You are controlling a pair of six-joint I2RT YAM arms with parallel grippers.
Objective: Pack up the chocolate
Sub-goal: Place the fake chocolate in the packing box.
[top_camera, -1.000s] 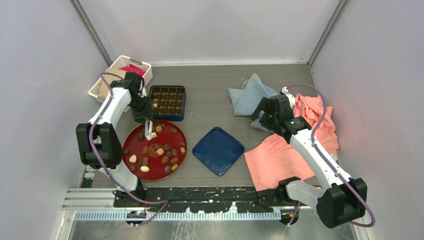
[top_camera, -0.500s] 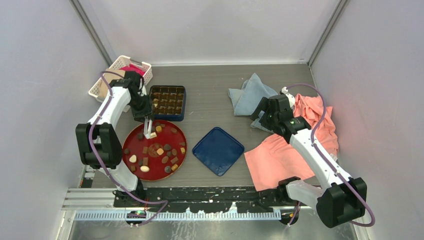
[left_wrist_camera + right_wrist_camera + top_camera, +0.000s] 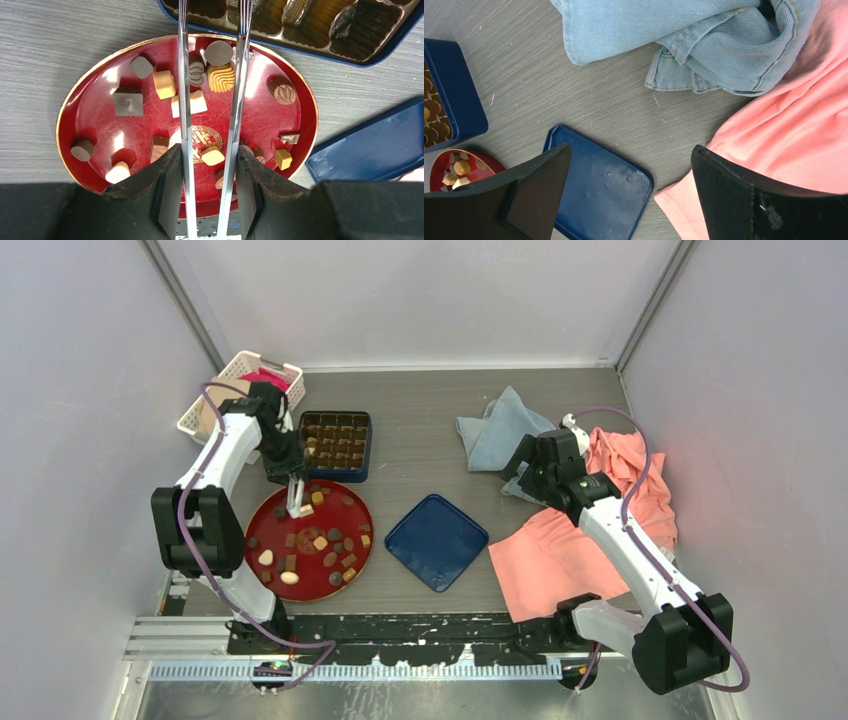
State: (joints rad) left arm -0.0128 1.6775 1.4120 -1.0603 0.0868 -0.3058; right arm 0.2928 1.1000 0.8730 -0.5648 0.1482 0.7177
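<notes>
**Overhead and wrist views of a two-arm packing cell.** The left gripper (image 3: pixel 209 200) is clamped on a pair of metal tongs (image 3: pixel 184 100). Its black fingers (image 3: pixel 167 195) press the two blades from outside, and the blades stand a little apart, running side by side above the round red plate (image 3: pixel 90 120). The blade tips pass out of the top of the left wrist view, so it cannot be told whether they pinch a piece.

The chocolate (image 3: pixel 221 77) lies scattered on the plate as dark, tan, cream and gold-ridged pieces in square, round and oval shapes. Several of them sit below the gap between the blades. Just beyond the plate lies the open blue box (image 3: pixel 368 445) with a gold compartment tray; which cells are filled is hard to make out. A white basket (image 3: pixel 262 360) stands at the far left, behind the left arm.

The right gripper (image 3: pixel 630 160) hangs above the grey table (image 3: pixel 574 90) with its jaws wide apart and nothing between them. Below it are the flat blue lid (image 3: pixel 599 200) on the near side and a crumpled blue denim cloth (image 3: pixel 624 25) on the far side. A pink cloth (image 3: pixel 794 125) is spread to the right, its edge touching the denim. In the overhead view the lid lies just beside the plate, a narrow strip of table between them.
</notes>
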